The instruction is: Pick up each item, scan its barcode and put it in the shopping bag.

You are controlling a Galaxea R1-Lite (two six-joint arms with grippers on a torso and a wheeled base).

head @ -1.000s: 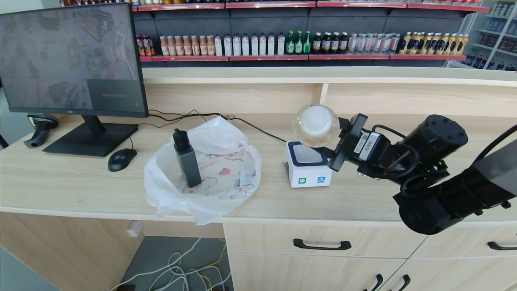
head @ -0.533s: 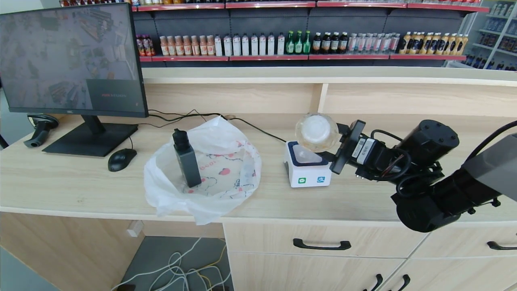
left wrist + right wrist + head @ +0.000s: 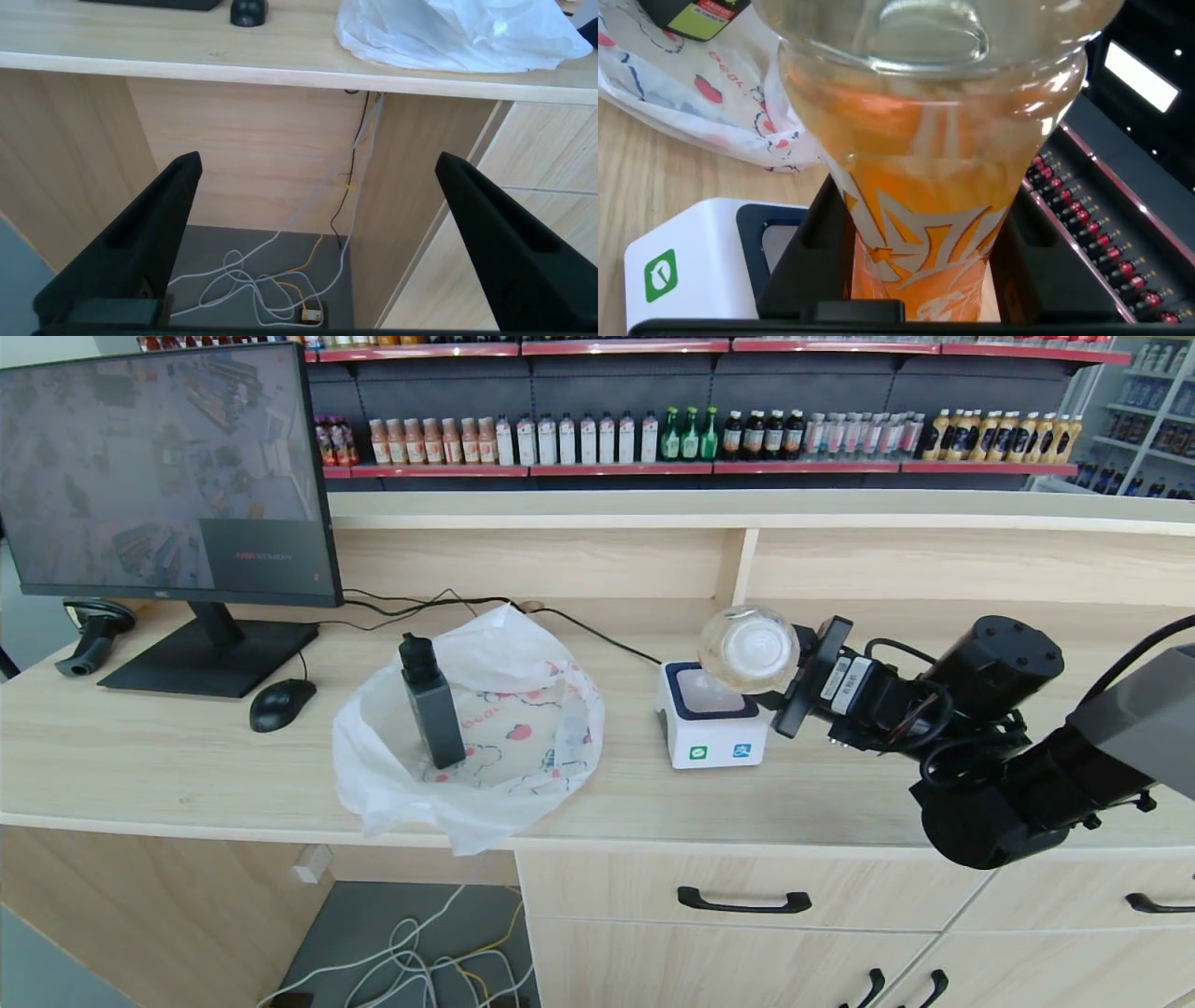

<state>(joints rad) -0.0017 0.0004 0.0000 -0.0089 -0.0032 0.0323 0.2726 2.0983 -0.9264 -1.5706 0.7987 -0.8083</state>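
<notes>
My right gripper (image 3: 782, 665) is shut on a clear cup of orange drink (image 3: 748, 649), held on its side just above the white barcode scanner (image 3: 711, 715). In the right wrist view the cup (image 3: 924, 159) sits between the black fingers, with the scanner (image 3: 719, 271) below it. The white shopping bag (image 3: 471, 728) lies open on the counter left of the scanner, with a dark grey bottle (image 3: 430, 702) standing inside. My left gripper (image 3: 318, 243) hangs open below the counter edge, facing forward; the bag (image 3: 458, 33) shows above it.
A monitor (image 3: 163, 476), a mouse (image 3: 281, 704) and a handheld scanner (image 3: 89, 635) stand at the counter's left. Cables run behind the bag. A raised wooden ledge (image 3: 747, 523) backs the counter. Drawers with black handles (image 3: 744, 901) lie below the front edge.
The right gripper has lowered the cup toward the scanner, then shifted it slightly right and tilted it. The bag and the bottle have not moved.
</notes>
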